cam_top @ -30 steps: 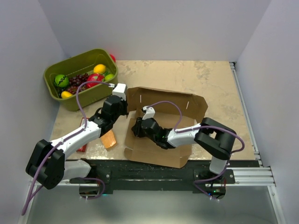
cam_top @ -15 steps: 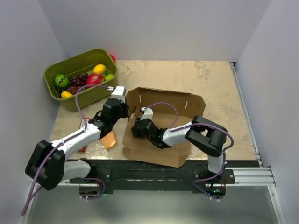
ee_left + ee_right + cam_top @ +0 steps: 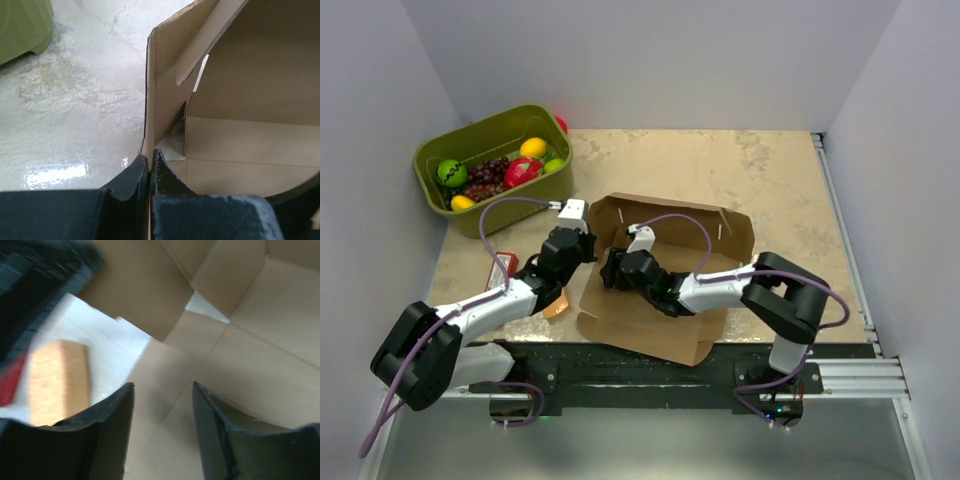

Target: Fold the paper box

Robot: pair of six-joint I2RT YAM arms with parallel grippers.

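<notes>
The paper box (image 3: 650,325) sits half-formed at the near edge of the counter (image 3: 780,180), between the two arms. Left end effector (image 3: 150,167) is pinched onto its left wall; right end effector (image 3: 162,405) hangs spread over the box floor, gripping nothing.

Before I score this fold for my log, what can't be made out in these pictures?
- Top view: where the left tool meets the paper box, hidden under its own wrist.
- Top view: jaws of the right tool, hidden by its wrist.
- Right wrist view: dark shape upper left, blurred; red item beside the orange block, cut by the left edge.
- Left wrist view: the box's right side, past the frame.
</notes>
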